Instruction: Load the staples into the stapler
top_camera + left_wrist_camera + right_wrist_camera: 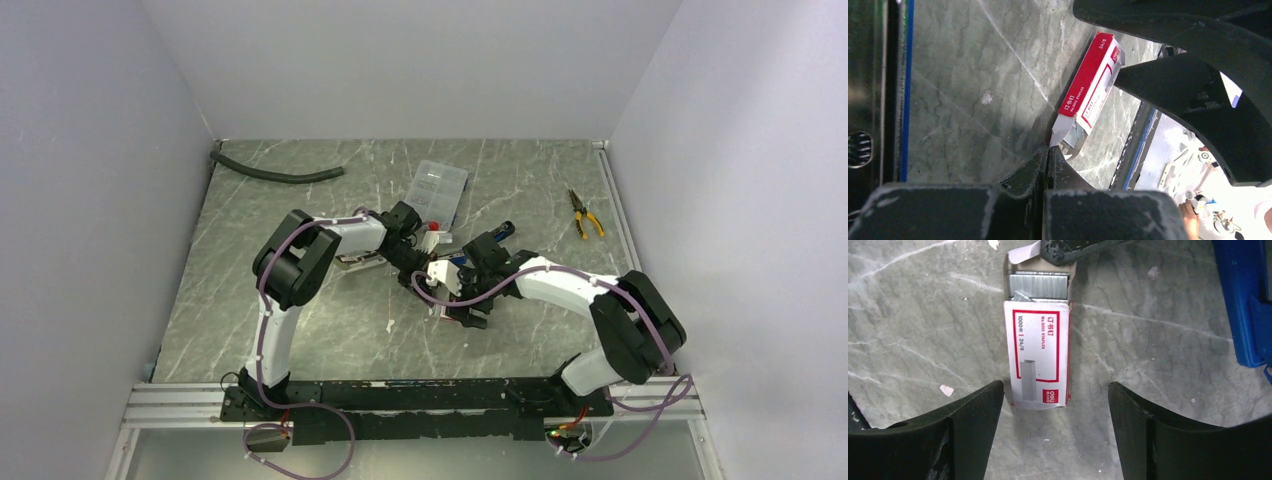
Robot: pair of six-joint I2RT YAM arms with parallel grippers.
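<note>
Silvery-grey staples (1039,286) lie exposed in the tray (1070,134) that sticks out of the far end of a white-and-red box (1040,355), straight ahead of the right gripper (1054,390). That gripper's fingers stand spread wide either side of the box's near end, gripping nothing. The left gripper (1048,152) meets the box from the opposite side, its tips pressed together at the tray's grey end flap; whether the flap is pinched cannot be told. A blue stapler (1243,300) lies off to the right gripper's right. Both arms reach with bent elbows to the middle of the marble table (1158,365).
</note>
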